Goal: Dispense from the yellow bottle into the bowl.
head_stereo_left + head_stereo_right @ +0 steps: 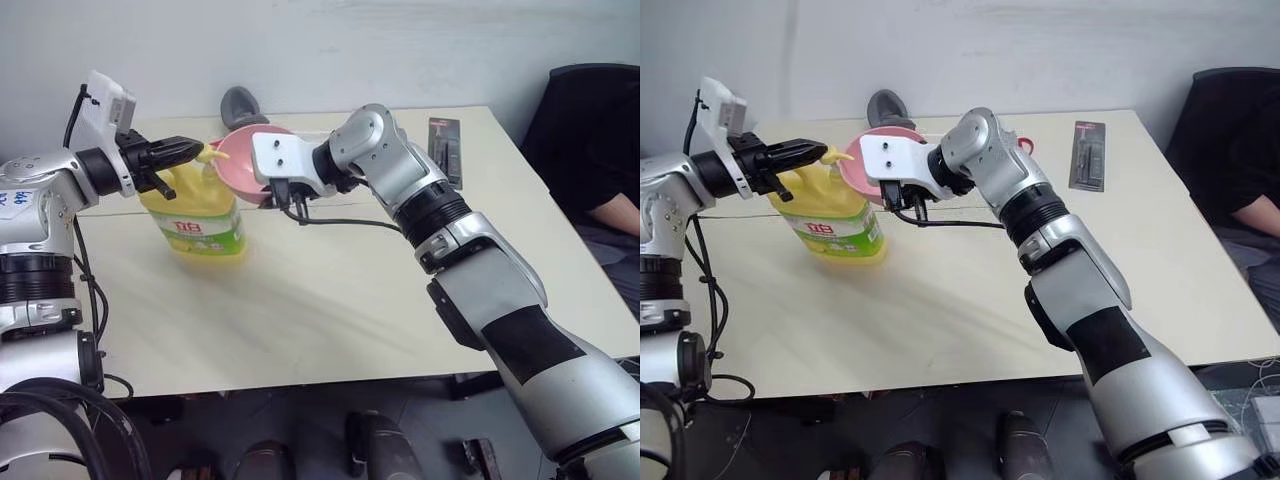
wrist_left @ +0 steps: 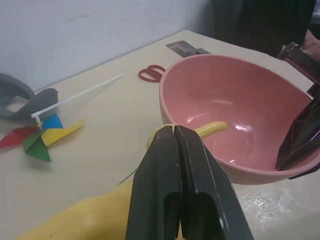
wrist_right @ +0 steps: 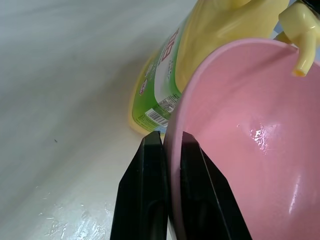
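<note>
The yellow bottle (image 1: 195, 218) stands on the table's far left part, its green-white label facing me. My left gripper (image 1: 192, 150) is shut, and its tips lie level over the yellow pump top (image 2: 159, 135); I cannot tell whether they touch it. The pink bowl (image 1: 240, 160) is held tilted in the air right beside the bottle, with my right gripper (image 3: 171, 136) shut on its rim. The pump's spout (image 3: 302, 50) reaches over the bowl's edge, above the inside of the bowl.
Red scissors (image 2: 152, 72), a coloured pinwheel (image 2: 40, 137) and a grey object (image 1: 240, 103) lie toward the table's far edge. A black packet (image 1: 445, 150) lies at the far right. A person in dark clothes (image 1: 600, 190) sits by the table's right side.
</note>
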### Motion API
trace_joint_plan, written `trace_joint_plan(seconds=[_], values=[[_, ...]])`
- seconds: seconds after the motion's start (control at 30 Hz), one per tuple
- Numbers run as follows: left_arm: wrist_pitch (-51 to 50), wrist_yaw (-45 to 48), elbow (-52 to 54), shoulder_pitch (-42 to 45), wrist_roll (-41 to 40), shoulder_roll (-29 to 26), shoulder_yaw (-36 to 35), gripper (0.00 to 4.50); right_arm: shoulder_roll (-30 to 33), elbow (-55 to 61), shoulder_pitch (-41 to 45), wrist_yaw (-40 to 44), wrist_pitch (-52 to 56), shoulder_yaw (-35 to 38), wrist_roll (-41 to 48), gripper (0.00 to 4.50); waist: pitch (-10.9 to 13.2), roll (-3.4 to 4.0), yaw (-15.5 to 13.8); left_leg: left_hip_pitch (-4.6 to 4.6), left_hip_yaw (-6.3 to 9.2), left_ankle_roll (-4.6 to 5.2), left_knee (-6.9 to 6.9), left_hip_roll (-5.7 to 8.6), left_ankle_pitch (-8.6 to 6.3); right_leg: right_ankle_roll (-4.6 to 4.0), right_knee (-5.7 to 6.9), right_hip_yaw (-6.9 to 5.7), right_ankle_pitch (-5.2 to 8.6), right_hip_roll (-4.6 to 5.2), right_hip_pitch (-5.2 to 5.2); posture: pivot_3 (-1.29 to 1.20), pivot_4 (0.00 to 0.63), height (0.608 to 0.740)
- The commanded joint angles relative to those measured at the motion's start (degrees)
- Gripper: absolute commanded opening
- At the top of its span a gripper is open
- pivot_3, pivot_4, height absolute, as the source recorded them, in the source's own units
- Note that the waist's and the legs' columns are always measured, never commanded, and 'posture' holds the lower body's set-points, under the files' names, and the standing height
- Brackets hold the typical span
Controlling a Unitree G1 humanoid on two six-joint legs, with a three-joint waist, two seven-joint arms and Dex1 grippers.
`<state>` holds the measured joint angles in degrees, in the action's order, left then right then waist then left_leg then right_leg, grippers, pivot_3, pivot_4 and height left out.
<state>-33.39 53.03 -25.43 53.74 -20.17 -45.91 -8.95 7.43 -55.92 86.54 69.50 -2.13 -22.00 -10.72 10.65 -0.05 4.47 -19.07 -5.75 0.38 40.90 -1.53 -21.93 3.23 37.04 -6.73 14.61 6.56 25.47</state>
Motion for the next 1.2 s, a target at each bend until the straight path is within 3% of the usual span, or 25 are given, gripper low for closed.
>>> trace_joint_plan(seconds=[0.03, 0.23, 0.5, 0.63, 1.0, 1.2], values=[[-2.39, -0.98, -3.24, -5.77, 4.29, 1.02, 4.98, 0.03, -0.59, 2.75, 0.92, -0.20, 0.22, 1.44, 0.94, 0.00, -0.07, 0.06, -0.06, 0.00, 0.01, -0.01, 0.00, 0.00, 0.00, 0.00, 0.00, 0.00, 0.00, 0.00, 0.00, 0.00, 0.150, 0.740], [-3.18, -1.07, -0.97, -3.91, 3.02, -0.32, 3.30, 0.03, -0.49, 3.29, 0.76, 0.04, 0.54, 1.54, 1.13, 0.00, -0.16, 0.09, -0.09, 0.00, 0.02, -0.01, 0.00, -0.01, -0.01, -0.01, -0.01, 0.00, 0.00, 0.01, 0.00, 0.00, 0.150, 0.740], [-9.95, -1.20, 3.95, 8.31, -4.15, -3.52, -4.28, 0.03, 1.61, 7.86, -1.34, 1.64, 2.62, 2.29, 2.35, 0.00, -0.01, -0.16, -0.07, -0.42, 0.14, -0.02, -0.16, -0.01, -0.01, -0.01, -0.23, -0.19, -0.01, 0.00, 0.27, 0.00, 0.150, 0.740], [-14.07, -0.27, 6.83, 12.24, -8.55, -4.72, -7.17, 0.92, 3.86, 12.45, -3.89, 2.62, 5.40, 2.77, 3.19, 0.00, -0.04, -0.22, 0.01, -1.45, 0.20, 0.02, -0.05, 0.04, 0.01, 0.00, -0.25, -0.32, -0.01, -0.03, 1.27, 0.00, 0.150, 0.740], [-24.78, 14.26, 29.45, 3.84, -25.57, -15.09, -10.30, 4.34, 18.42, 40.32, -27.09, 7.24, 21.11, 4.04, 6.82, 0.00, -0.01, -0.25, -0.43, -1.54, 0.37, 0.02, -0.45, -0.03, 0.00, 0.01, -0.95, -0.75, -0.01, -0.35, 1.11, 0.00, 0.150, 0.740], [-28.13, 15.37, 36.81, -2.45, -31.96, -17.89, -11.91, 4.46, 23.92, 47.71, -39.51, 3.71, 24.74, 3.95, 6.79, 0.00, 0.02, -0.28, -1.60, -1.37, 0.32, -0.09, -0.37, -0.13, 0.06, 0.01, -0.89, -0.51, -0.02, -0.69, 1.02, 0.00, 0.150, 0.740]])
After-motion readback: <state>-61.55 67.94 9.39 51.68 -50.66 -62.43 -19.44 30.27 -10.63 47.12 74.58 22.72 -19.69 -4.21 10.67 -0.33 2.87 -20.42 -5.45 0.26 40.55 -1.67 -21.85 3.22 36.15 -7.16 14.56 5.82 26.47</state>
